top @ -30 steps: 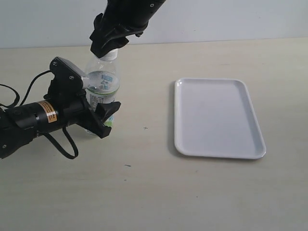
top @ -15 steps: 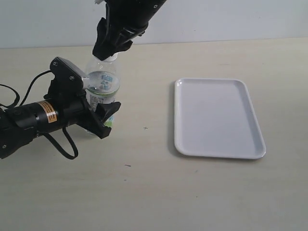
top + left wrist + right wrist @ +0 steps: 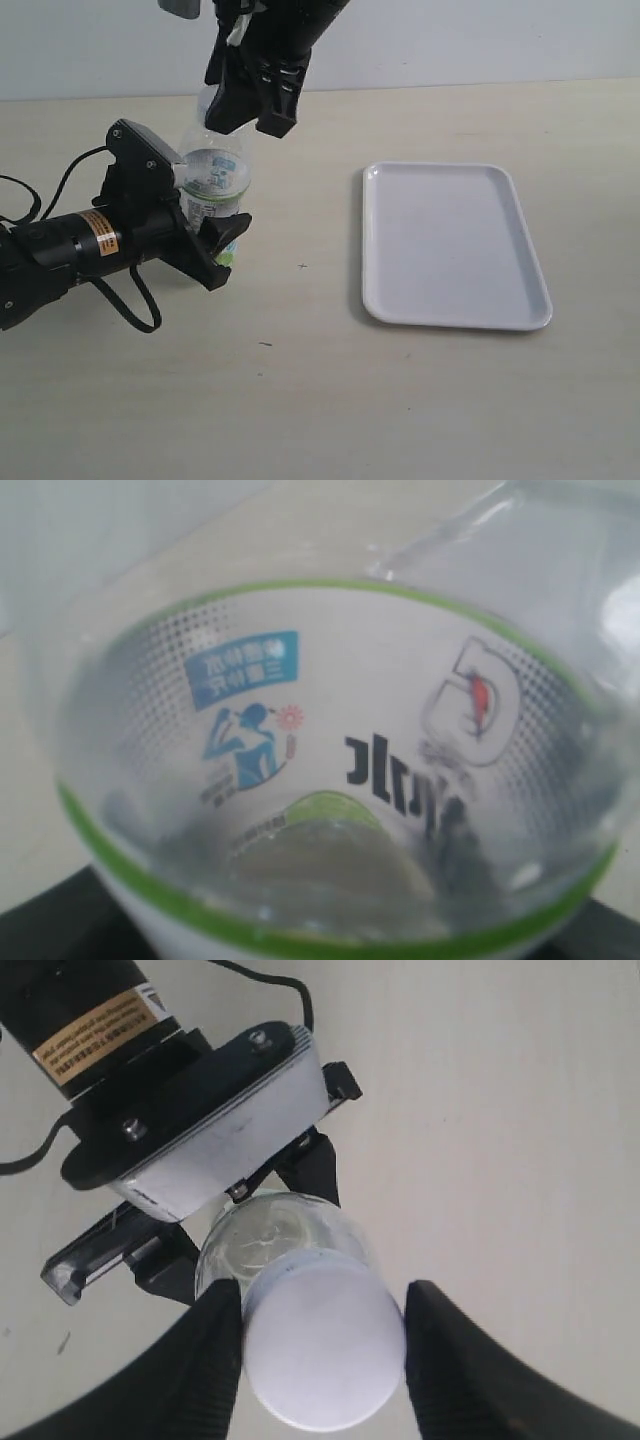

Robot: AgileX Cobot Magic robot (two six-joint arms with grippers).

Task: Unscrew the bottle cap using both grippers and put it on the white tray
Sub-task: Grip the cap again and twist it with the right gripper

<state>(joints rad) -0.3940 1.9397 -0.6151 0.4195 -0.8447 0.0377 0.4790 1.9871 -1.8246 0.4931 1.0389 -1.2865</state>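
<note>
Right wrist view shows right hand (image 3: 320, 1342) pinching cap (image 3: 326, 1368) above bottle (image 3: 216, 178), cap hidden in exterior view, where left hand (image 3: 205, 205) clamps bottle's body.

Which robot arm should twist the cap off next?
The right gripper: its jaws pinch the bottle cap from above, while the left gripper clamps the bottle, steadying it.

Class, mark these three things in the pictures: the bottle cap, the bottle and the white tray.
bottle cap (image 3: 325, 1355), right wrist view, middle of its flat top.
bottle (image 3: 213, 182), exterior view, on its label.
white tray (image 3: 450, 245), exterior view, bare middle of its floor.
</note>
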